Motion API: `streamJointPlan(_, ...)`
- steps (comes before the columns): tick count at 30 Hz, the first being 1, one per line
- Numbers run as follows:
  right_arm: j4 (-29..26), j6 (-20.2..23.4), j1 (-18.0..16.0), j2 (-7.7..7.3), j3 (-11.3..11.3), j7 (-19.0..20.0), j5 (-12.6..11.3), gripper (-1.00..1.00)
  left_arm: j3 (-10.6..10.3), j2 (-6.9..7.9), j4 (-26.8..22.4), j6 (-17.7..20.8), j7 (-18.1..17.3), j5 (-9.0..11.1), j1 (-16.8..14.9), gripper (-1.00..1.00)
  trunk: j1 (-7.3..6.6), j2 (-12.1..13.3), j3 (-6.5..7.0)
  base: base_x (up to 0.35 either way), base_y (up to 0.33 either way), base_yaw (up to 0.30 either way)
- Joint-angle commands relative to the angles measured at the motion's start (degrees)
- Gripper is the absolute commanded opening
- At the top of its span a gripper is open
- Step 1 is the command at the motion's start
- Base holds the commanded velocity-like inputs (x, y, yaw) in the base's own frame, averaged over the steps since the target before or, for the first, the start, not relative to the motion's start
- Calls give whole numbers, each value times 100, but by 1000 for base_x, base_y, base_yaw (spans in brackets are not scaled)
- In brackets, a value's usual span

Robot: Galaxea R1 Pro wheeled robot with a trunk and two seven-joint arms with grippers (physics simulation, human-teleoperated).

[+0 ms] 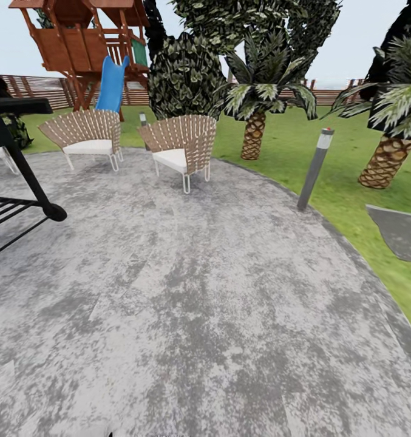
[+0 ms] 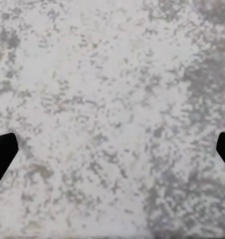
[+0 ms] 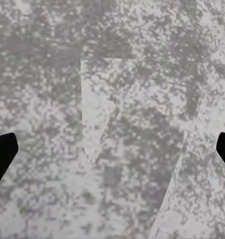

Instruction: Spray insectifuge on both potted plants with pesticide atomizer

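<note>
Your left claw (image 2: 112, 149) hangs wide apart over the patio, its dark fingertips (image 2: 2, 154) just showing at the two sides of the wrist view, with nothing between them and nothing touched. Your right claw (image 3: 112, 149) is spread the same way, fingertips (image 3: 2, 154) at the sides, holding nothing, above mottled grey paving crossed by paler angular patches.

The head view looks across the round grey patio (image 1: 187, 303) of the garden. Its curved edge runs along the right, where the lawn (image 1: 345, 182) begins. Two wicker chairs with white cushions stand at the far edge of the patio: one chair (image 1: 87, 136) to the left, the other chair (image 1: 181, 149) nearer the middle. A black metal frame (image 1: 17, 182) stands on the patio's left edge. A grey post light (image 1: 314, 170) rises tilted at the right edge. On the lawn behind stand two palms (image 1: 254, 121) (image 1: 390, 145) and a big dark bush (image 1: 184, 76). Further back are a wooden play tower with a blue slide (image 1: 111, 85) and a slatted fence (image 1: 41, 91). A grey slab (image 1: 402, 230) lies on the grass at the right.

You cannot make out the atomizer or the potted plants from here.
</note>
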Motion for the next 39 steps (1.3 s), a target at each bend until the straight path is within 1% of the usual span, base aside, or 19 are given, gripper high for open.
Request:
streamJointPlan(1, 2, -12, -1, 1, -7, -20, 41, 100, 7, -1, 8, -19, 2, -1, -4, 100, -1, -2, -7, 0, 0, 272)
streamJointPlan(9, 2, -14, -1, 1, -7, -20, 41, 100, 7, -1, 8, -22, 2, -1, -4, 100, -1, -2, -26, 0, 0, 274)
streamJointPlan(39, -2, -15, -1, 10, -9, -25, 39, 100, 8, -1, 8, -22, 2, 1, -7, 100, -1, -2, -27, 0, 0, 281)
